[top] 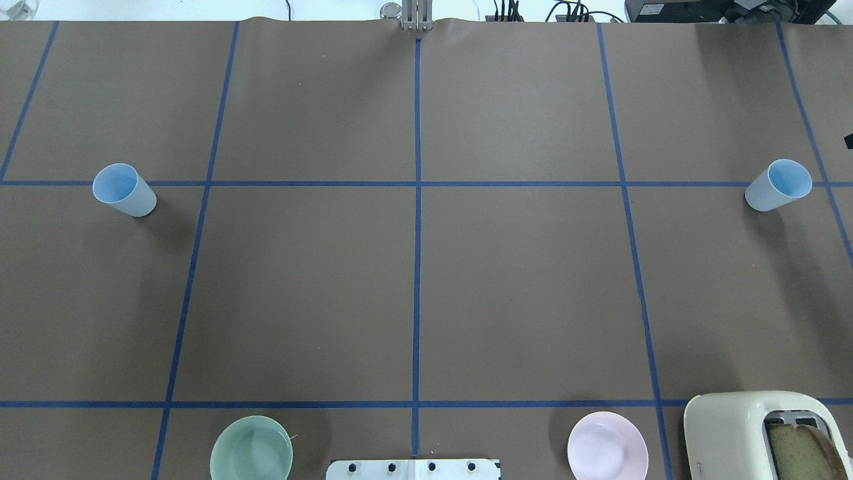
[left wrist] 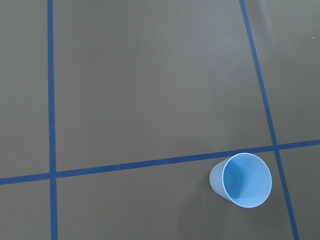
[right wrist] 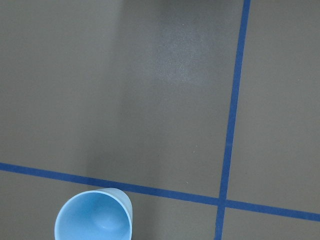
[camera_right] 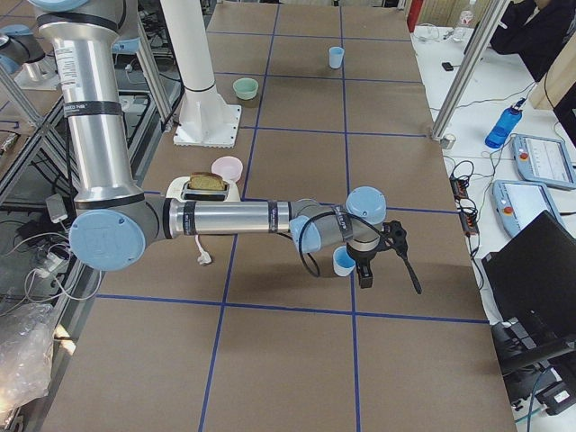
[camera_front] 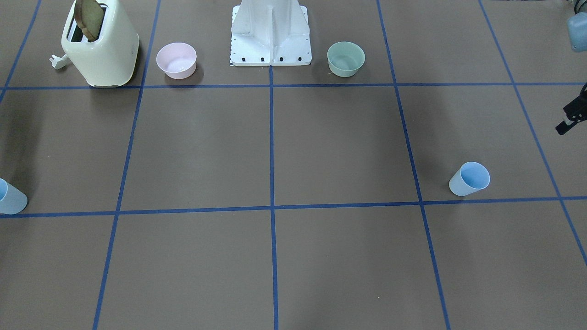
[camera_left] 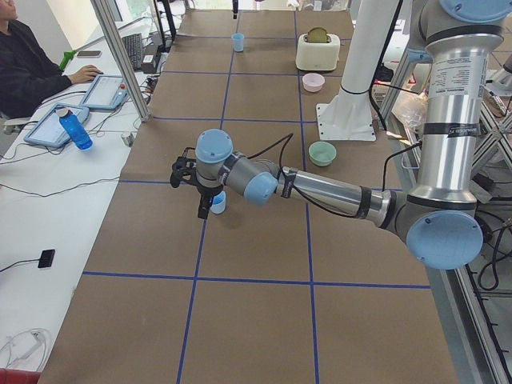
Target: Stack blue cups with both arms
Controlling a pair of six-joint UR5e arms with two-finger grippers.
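Brown taped table (top: 520,287): left cup (top: 124,190) and right cup (top: 778,185) stand upright at opposite ends, seemingly one per arm. Left claw (camera_front: 571,117) and right claw (camera_right: 387,270) hover alongside, gripping neither; their opening cannot be told.

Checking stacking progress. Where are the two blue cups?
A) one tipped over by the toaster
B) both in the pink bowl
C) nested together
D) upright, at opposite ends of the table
D: the left blue cup and the right blue cup stand upright, far apart, each alone.
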